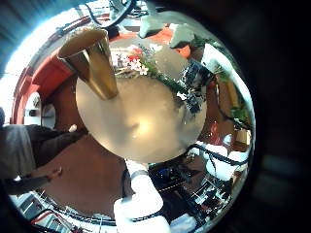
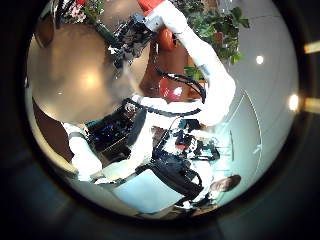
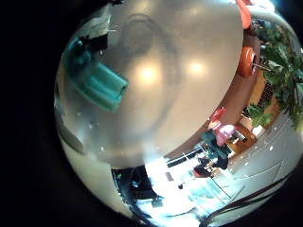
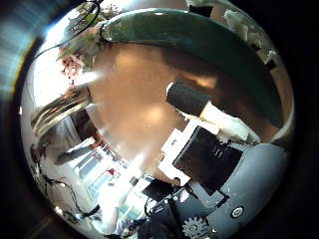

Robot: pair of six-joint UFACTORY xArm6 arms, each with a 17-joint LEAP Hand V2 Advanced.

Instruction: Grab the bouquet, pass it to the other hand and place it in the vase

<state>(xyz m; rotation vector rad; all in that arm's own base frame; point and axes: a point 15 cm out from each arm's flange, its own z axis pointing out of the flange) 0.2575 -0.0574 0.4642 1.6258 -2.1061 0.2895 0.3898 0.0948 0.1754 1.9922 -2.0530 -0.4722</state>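
Observation:
In the left little finger side palm view the bouquet [image 1: 131,62] lies on the round table [image 1: 146,121] beside a tall upright vase [image 1: 92,60]. My right hand [image 1: 194,78] is low over the bouquet's stem end. The thumb [image 4: 194,102] is straight and away from the stems. My left hand [image 1: 141,199] hangs above the table's edge with relaxed fingers [image 2: 90,160] and holds nothing.
The left thumb side palm view shows the right arm [image 2: 190,40] reaching over the table [image 2: 75,75]. Plants [image 2: 225,25] and equipment stand around the table.

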